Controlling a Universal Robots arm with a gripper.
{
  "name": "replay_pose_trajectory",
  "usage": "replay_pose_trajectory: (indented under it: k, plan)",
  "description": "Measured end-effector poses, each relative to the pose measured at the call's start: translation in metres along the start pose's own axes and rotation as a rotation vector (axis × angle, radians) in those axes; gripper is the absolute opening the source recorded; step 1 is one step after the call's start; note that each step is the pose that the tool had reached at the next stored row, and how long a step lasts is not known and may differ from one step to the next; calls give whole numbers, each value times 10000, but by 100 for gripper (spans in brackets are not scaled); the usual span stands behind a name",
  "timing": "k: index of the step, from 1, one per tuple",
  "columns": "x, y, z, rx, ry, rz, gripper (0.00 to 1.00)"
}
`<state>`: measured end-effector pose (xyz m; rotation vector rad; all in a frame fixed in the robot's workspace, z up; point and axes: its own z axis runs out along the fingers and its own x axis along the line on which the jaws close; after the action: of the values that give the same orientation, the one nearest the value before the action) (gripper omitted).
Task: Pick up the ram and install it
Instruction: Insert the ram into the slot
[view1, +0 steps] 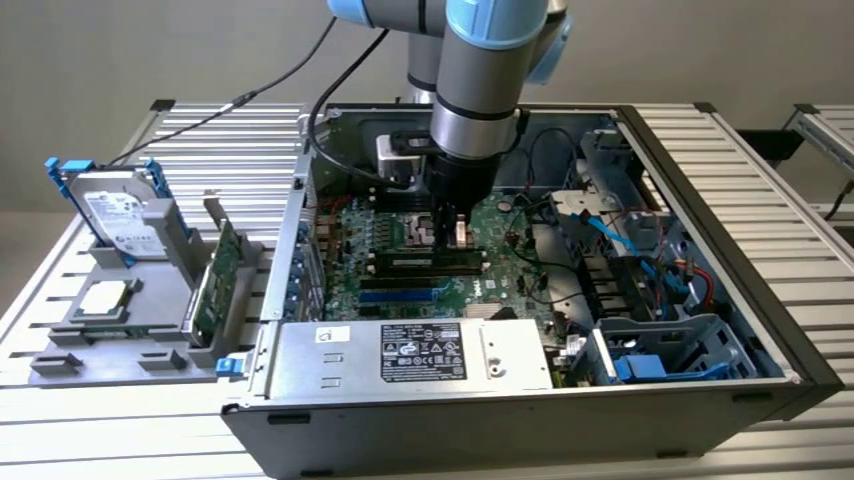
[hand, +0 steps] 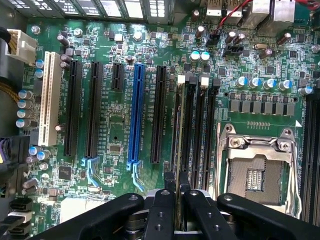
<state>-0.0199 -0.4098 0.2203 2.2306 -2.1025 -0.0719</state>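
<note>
Motherboard (hand: 112, 125) below, jaws clamp the ram (hand: 178, 150) edge-on between them.

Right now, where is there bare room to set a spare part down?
Bare table slats at the exterior view's right of the case, and beyond the grey holder. Inside the case is crowded around the gripper holding the ram.

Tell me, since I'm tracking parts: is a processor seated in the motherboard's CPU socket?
No, the CPU socket shows bare contacts inside its metal frame.
</note>
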Motion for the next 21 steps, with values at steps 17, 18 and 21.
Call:
replay_pose_trajectory:
  k: [17, 18, 21]
  plan:
    - [-6, -6, 6, 0, 1, 0, 14]
    - [-6, -7, 10, 1, -2, 0, 14]
    - [-6, -8, 22, 1, -1, 0, 14]
